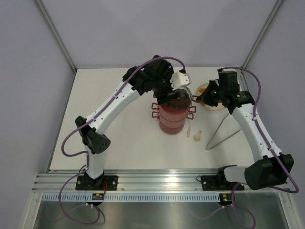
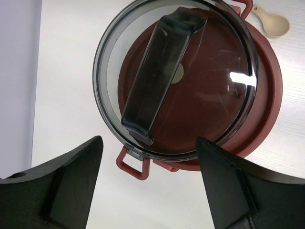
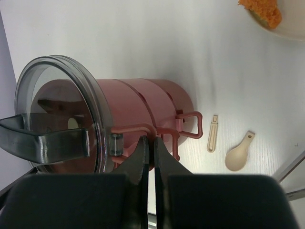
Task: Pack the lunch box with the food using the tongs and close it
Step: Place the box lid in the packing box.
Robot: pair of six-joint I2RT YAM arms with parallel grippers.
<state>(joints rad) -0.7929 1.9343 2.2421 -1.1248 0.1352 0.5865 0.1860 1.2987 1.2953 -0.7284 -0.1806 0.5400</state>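
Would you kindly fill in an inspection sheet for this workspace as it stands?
Surface: white table, bare near the arms.
Job's things: lunch box stacked, grey lid on top; tongs lying right of it; orange food on the plate.
Clutter: beige spoon and small stick beside the box.
Grippers: left pincer open above the lid; right pincer shut beside the box handles.
Cables: purple, along both arms.
Surroundings: plain grey walls.

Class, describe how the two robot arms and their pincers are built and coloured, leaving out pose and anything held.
Both arms have white link shells with black joints and purple cables looping alongside. The left pincer and right pincer each have two matte black wedge-shaped fingers. Black bases bolt to a silver rail.
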